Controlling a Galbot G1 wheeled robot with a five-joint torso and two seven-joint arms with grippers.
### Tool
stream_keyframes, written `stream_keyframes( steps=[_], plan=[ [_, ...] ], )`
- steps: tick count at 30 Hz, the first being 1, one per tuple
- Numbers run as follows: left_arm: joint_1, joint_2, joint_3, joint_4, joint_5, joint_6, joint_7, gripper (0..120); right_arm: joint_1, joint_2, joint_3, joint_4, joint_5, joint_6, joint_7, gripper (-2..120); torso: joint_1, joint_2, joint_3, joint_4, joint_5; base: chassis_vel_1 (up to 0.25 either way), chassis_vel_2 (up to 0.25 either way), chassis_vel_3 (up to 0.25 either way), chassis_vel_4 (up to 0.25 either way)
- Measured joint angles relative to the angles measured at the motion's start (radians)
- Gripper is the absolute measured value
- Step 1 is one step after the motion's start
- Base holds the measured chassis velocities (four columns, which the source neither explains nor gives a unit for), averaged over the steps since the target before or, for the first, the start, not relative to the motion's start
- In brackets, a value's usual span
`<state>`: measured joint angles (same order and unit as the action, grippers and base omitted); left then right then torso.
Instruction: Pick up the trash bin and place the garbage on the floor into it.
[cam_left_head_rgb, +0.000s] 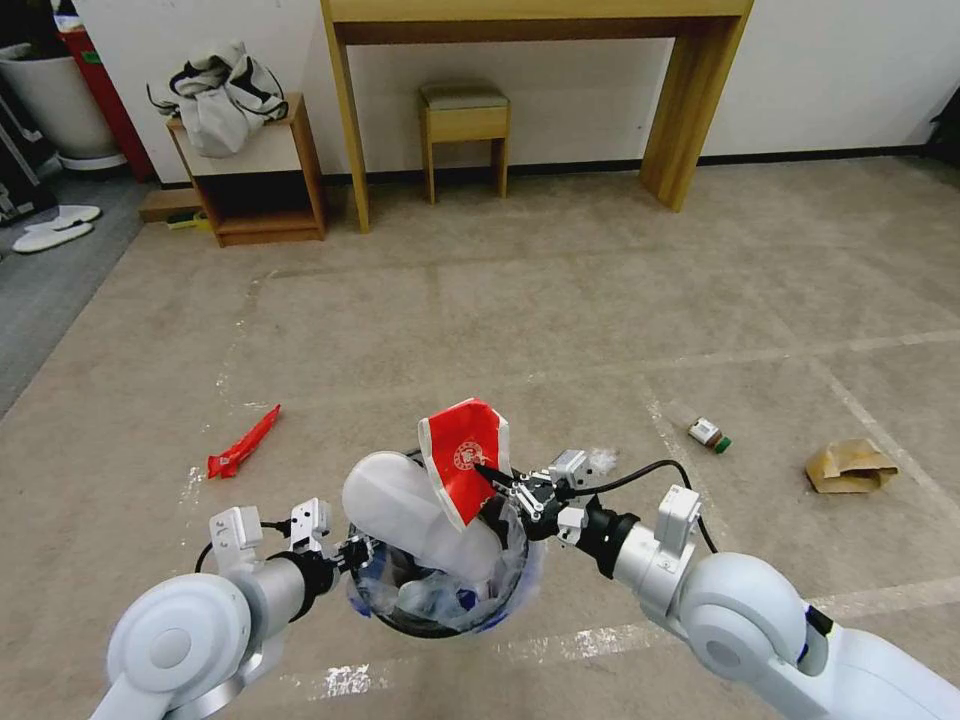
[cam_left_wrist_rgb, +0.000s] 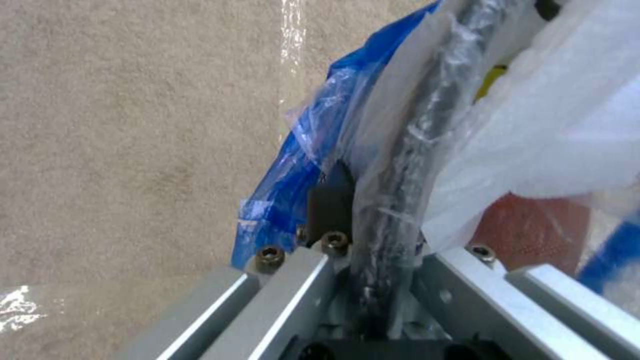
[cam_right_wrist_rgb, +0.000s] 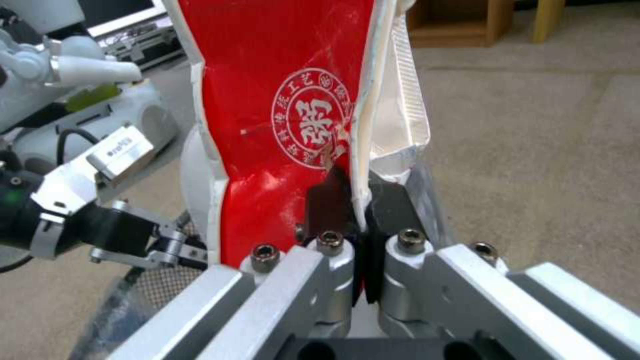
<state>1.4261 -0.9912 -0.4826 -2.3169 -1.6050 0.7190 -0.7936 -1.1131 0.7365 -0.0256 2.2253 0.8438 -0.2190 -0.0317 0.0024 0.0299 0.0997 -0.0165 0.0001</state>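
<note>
left claw (cam_left_head_rgb: 352, 556) grips trash bin (cam_left_head_rgb: 440, 622) rim | right claw (cam_left_head_rgb: 492, 478) pinches red wrapper (cam_left_head_rgb: 462, 455) above

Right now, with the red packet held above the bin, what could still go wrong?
The right gripper pinches the red packet only at its edge, so it might slip. A white bundle already bulges from the trash bin; the packet may bounce out. The left gripper holds just the bin's rim, which could tilt.

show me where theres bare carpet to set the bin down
Bare: the wide floor between the red strip and the small packet, up to the stool. Crowded: right side, around the packet and brown paper bag.
</note>
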Motion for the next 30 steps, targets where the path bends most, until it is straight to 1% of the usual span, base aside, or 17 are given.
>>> stream_keyframes(
  steps=[5, 7, 13, 19, 23, 30],
  plan=[
    [-0.008, 0.001, 0.001, 0.018, 0.001, 0.001, 0.0, 0, 0.018, -0.006, -0.005, 0.022, 0.005, 0.001, -0.03, 0, 0.0, 0.0, 0.0, 0.0002, 0.0, 0.0, 0.0, 0.0, 0.0],
    [-0.02, 0.0, 0.006, 0.025, 0.001, 0.002, 0.001, 0, 0.032, -0.029, -0.02, 0.037, 0.006, 0.003, -0.063, 0, 0.0, 0.0, 0.0, 0.0001, -0.0001, 0.0, 0.0, 0.0, 0.0],
    [-0.046, -0.009, 0.013, 0.046, 0.002, 0.0, 0.002, 0, 0.064, -0.055, -0.073, 0.046, 0.005, 0.001, -0.081, 0, 0.0, 0.0, 0.0, 0.0, -0.0001, 0.0, 0.0, 0.0, 0.0],
    [-0.036, -0.017, 0.008, 0.042, 0.003, -0.001, 0.002, 0, 0.069, -0.061, -0.098, 0.039, -0.012, 0.0, -0.082, 0, 0.0, 0.0, 0.0, 0.0002, -0.0001, 0.0, 0.0, 0.0, 0.0],
    [-0.034, -0.019, -0.004, 0.045, 0.004, -0.002, 0.002, 0, 0.052, -0.075, -0.096, 0.039, -0.027, 0.002, -0.11, 0, 0.0, 0.0, 0.0, 0.0, -0.0001, 0.0, 0.0, 0.0, 0.0],
    [-0.038, -0.021, -0.016, 0.035, -0.009, -0.004, 0.001, 0, 0.022, -0.069, -0.099, 0.016, -0.06, 0.018, -0.106, 0, 0.0, 0.0, 0.0, -0.0001, 0.0, 0.0, 0.0, 0.0, 0.0]
  ],
)
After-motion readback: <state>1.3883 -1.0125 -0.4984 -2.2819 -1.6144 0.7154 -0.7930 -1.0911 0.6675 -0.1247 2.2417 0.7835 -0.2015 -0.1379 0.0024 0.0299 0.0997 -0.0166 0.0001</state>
